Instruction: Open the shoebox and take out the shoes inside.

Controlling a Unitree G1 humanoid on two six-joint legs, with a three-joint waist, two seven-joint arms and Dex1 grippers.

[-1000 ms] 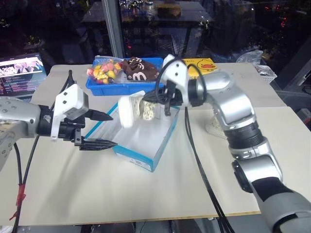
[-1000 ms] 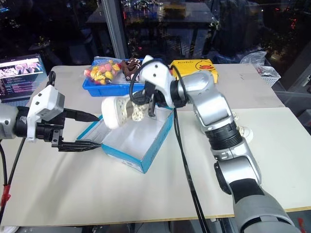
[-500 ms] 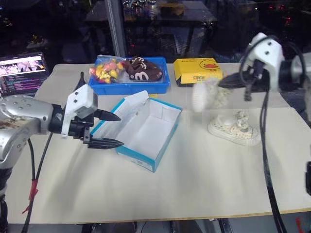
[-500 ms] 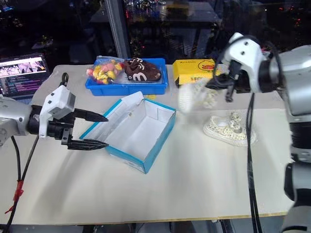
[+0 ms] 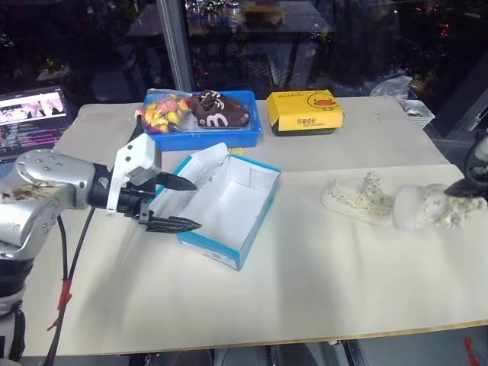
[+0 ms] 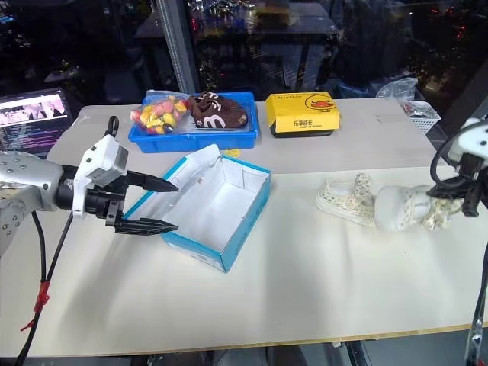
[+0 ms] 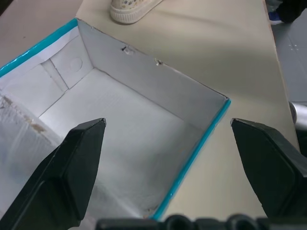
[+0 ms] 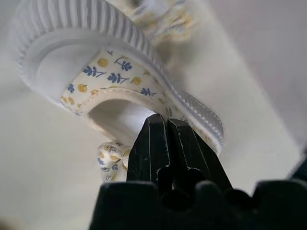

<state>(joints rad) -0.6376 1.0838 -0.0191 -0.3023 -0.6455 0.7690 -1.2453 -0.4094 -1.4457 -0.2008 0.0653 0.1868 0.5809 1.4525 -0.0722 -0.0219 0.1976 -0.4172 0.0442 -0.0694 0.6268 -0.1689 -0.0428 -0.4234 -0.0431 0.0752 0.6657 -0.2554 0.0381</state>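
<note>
Fingers of my right gripper [image 8: 165, 139] pinch one shoe's [image 6: 408, 207] thin collar. I judge it could slip, landing off the table [image 6: 305, 290] edge. Left gripper [image 6: 156, 204] gapes wide beside the empty shoebox [image 6: 217, 206].

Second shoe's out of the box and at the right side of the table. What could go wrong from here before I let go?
The right gripper pinches only the thin heel collar of the held shoe, so it might slip. That shoe hangs close beside the first shoe and could knock it on release. It is also near the table's right edge, so a drop could roll off.

Beige table [image 6: 320, 290] before dark glass; grey metal post [image 6: 169, 46] behind
</note>
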